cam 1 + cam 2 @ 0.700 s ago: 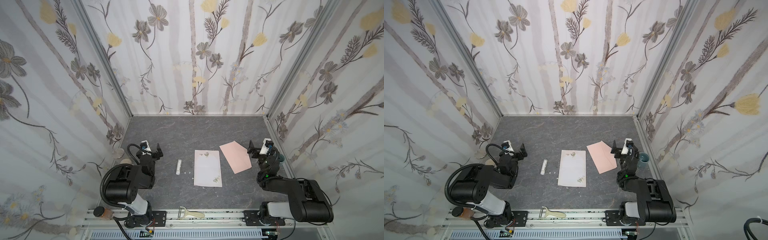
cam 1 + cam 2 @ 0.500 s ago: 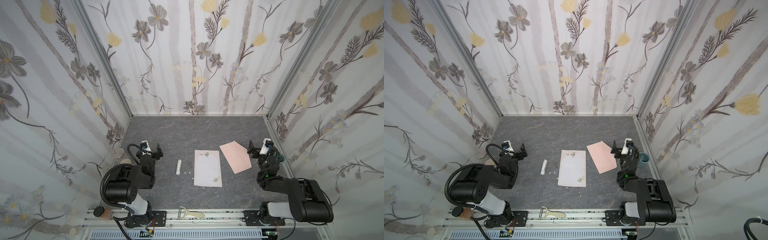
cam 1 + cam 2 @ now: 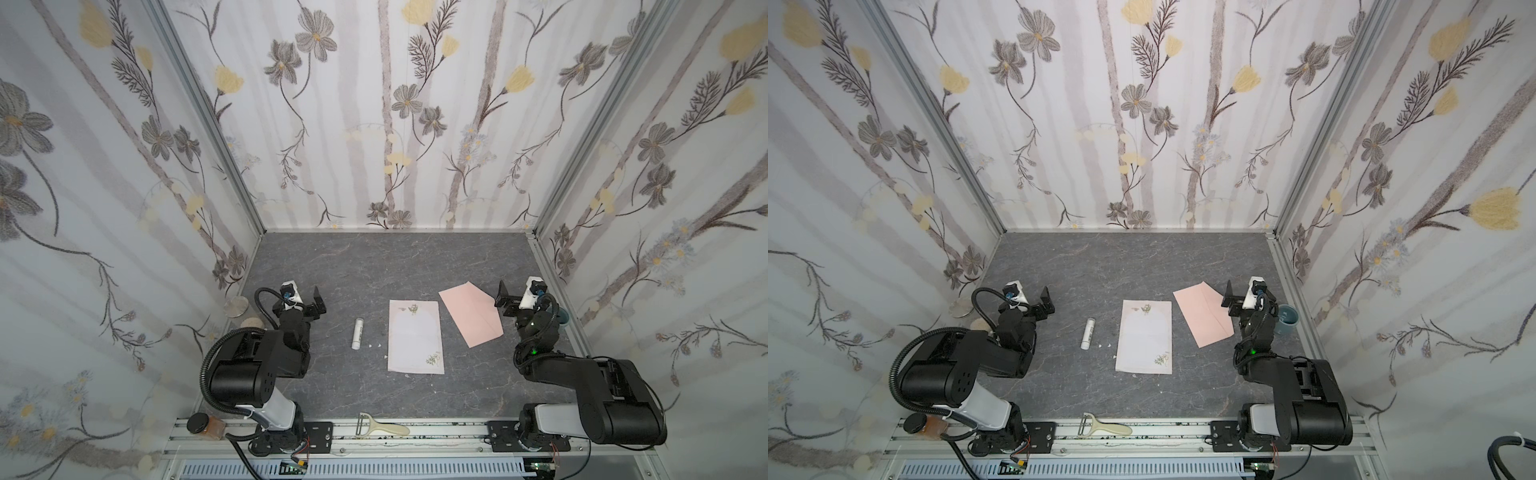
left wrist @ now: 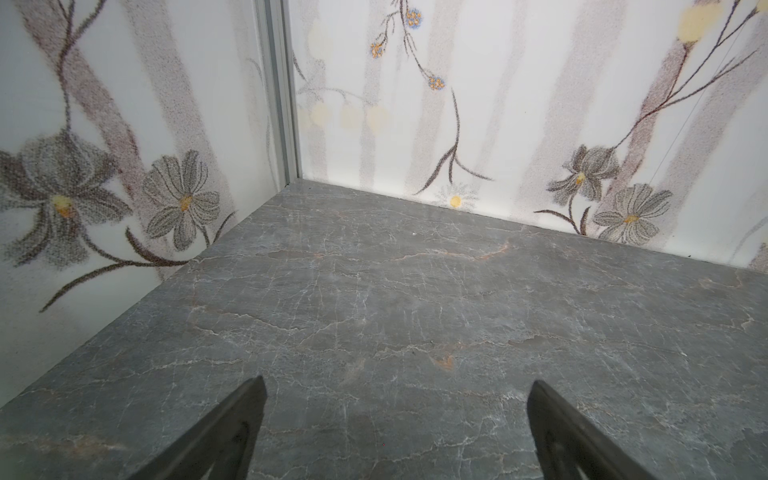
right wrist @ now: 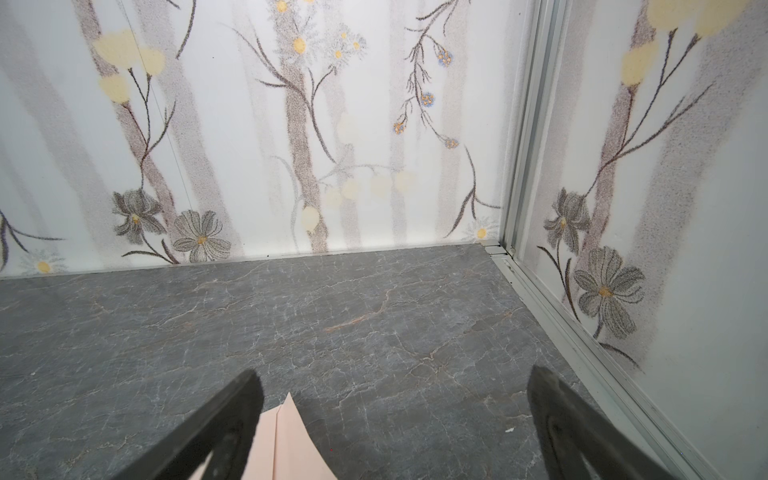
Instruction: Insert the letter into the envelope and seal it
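The letter, a white sheet with small floral prints at two corners, lies flat in the middle of the grey tabletop in both top views. Right of it the pale pink envelope lies flat and slanted. My right gripper hovers open at the envelope's far right corner; in the right wrist view that corner of the envelope shows beside one finger of the gripper. My left gripper stands open and empty over bare tabletop, well left of the letter.
A white glue stick lies between the left arm and the letter, with tiny white scraps beside it. A blue-grey cup stands by the right wall. A peeler rests on the front rail. Two pale round things lie by the left wall.
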Robot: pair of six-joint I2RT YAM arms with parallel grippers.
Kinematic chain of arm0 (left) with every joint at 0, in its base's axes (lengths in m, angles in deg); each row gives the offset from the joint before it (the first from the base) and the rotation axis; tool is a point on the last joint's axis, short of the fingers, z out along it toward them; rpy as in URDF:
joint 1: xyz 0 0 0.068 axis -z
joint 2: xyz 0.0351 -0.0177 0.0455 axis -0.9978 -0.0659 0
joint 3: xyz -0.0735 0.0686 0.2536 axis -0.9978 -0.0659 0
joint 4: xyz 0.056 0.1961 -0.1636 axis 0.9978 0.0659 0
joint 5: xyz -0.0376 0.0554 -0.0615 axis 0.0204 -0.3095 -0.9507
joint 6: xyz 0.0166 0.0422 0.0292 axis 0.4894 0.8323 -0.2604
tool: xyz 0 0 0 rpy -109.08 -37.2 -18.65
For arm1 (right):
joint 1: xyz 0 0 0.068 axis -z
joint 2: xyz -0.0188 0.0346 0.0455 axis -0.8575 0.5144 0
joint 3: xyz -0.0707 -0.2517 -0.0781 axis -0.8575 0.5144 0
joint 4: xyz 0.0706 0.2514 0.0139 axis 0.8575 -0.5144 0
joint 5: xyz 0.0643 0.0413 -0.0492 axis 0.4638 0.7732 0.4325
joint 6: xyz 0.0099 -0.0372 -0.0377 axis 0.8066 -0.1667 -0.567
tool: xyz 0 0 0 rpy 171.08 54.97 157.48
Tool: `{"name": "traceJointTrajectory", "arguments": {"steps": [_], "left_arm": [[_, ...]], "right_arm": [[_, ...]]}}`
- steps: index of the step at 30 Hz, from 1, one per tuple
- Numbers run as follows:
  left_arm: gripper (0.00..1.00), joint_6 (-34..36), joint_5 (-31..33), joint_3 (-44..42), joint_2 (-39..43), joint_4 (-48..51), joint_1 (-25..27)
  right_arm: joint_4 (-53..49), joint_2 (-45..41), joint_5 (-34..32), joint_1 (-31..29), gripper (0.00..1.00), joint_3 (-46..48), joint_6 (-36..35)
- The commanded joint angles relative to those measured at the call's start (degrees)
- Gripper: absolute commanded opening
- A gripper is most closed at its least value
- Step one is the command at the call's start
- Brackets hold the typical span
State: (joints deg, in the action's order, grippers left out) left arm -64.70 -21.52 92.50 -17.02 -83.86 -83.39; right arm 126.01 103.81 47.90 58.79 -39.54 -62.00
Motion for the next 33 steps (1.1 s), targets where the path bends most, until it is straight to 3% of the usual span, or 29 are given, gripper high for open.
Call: {"name": "traceJointTrajectory", "arguments": {"steps": [1, 17, 20, 23, 24, 26, 28, 33], "left_arm": [[1.00, -0.4, 0.4, 0.3, -0.1, -2.5, 0.0], [1.00, -0.4, 0.5, 0.3, -0.1, -2.5, 0.0], [1.00, -0.4, 4.3, 0.5, 2.8, -0.5, 0.8], [0.93, 0.8, 9.7, 3.6, 9.9, 10.0, 3.1], [0.92, 0.5, 10.3, 6.3, 12.0, 16.4, 3.8], [0.90, -4.3, 8.1, 12.8, 14.8, 29.1, 4.2], [0.88, -9.4, 4.1, 18.1, 16.1, 37.7, 4.9], [0.86, -16.9, -2.4, 28.4, 15.6, 52.2, 10.0]], "right_arm": [[2.2, 0.0, 0.4, 0.0, 1.00, -0.3, -0.3], [2.1, 0.0, 0.3, -0.1, 1.00, -0.4, -0.5], [2.6, -0.3, -1.2, -0.8, 1.00, -0.1, -0.8], [-3.4, -5.4, -9.7, -5.0, 0.99, -1.3, -3.3], [-11.5, -8.3, -13.7, -7.2, 0.99, -4.0, -3.8], [-28.3, -12.4, -16.2, -9.9, 0.95, -11.4, -0.1], [-37.4, -14.4, -16.4, -11.7, 0.90, -16.5, 4.0], [-47.6, -17.8, -22.1, -23.1, 0.83, -21.1, 7.5]]}}
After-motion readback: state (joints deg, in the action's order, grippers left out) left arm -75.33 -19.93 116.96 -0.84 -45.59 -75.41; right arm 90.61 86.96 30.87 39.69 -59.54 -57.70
